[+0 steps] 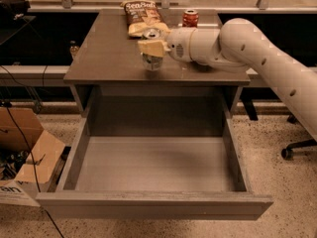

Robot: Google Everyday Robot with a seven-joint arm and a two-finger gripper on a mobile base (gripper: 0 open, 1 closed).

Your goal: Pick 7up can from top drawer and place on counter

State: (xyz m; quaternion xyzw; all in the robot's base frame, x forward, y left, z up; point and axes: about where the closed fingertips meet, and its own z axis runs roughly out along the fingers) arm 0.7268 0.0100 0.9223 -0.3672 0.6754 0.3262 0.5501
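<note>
Jaws opening around the 7up can, over the counter middle, top drawer open below.

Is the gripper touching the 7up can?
Touching. The camera view shows the gripper opening around the 7up can, over the counter.

The claw is opening around the 7up can over the counter; the top drawer stands open.
</note>
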